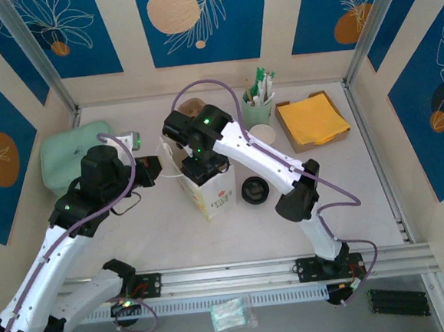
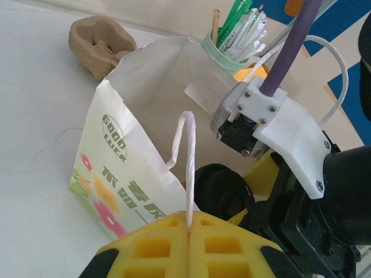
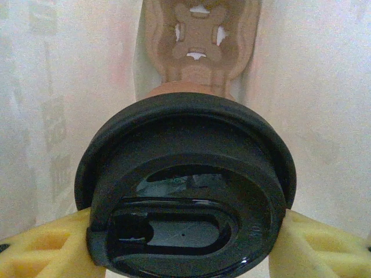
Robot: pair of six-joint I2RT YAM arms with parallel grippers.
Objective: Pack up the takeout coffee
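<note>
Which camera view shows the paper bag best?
The left wrist view: the bag stands open, with printed side and pinched handle plain. In the top view the right arm covers its mouth. The right wrist view gives its pale inner walls around a gripped black lid.
</note>
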